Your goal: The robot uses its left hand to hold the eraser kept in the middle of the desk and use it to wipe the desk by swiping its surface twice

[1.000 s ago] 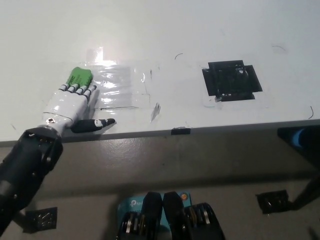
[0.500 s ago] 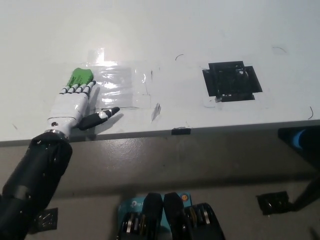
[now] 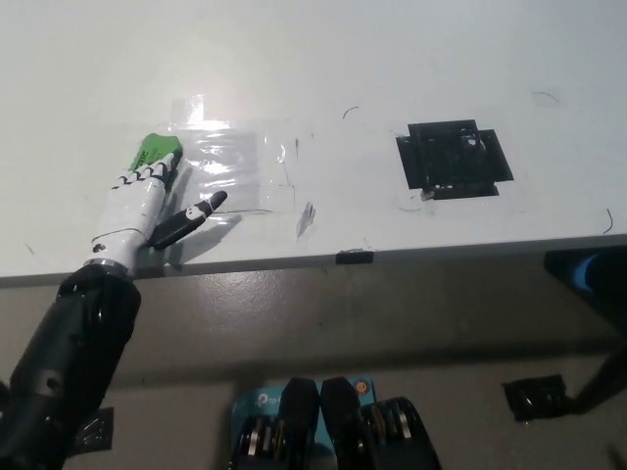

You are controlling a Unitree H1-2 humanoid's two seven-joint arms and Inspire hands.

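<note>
A green eraser (image 3: 157, 150) lies on the white desk (image 3: 323, 69) at the left, beside a patch of clear tape. My white left hand (image 3: 145, 201) rests on the desk just in front of it, fingers (image 3: 149, 174) stretched flat so the tips touch or overlap the eraser's near edge. The thumb sticks out to the right. The hand is open and does not grip the eraser. My right hand is out of view.
Clear tape patch (image 3: 240, 171) sits right of the eraser. A black tape square (image 3: 454, 158) lies at the desk's right. A small black tab (image 3: 354, 257) marks the front edge. The desk's front edge (image 3: 392, 255) runs just below the hand.
The left hand has turned more edge-on and narrowed. Its thumb has lifted and swung up to the right. The forearm has shifted right. The eraser has not moved.
</note>
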